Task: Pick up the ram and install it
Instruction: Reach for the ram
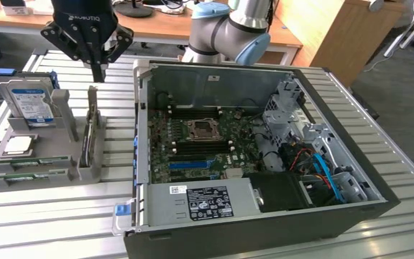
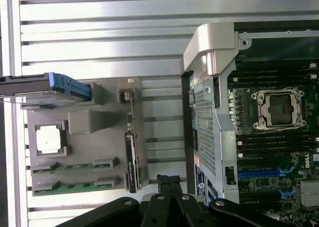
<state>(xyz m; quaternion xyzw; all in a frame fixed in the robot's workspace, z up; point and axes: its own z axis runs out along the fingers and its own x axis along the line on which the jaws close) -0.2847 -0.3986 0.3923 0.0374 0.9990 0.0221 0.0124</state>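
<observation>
Black three-link gripper at 10 o'clock in the exterior view: fingers pressed together, pinching nothing, touching nothing. We see it hang above the far end of the grey plastic holder tray.

Tray contents:
- blue-labelled silver hard drive, upright, 12 o'clock end
- square silver processor chip, flat, mid-tray
- thin dark card, on edge, 3 o'clock side
- upper green ram stick and lower green ram stick, on edge in parallel slots at the 6 o'clock end; we cannot tell which is the task's.

Open black computer case, 3 o'clock of the tray, holds a green motherboard with a bare processor socket.
</observation>
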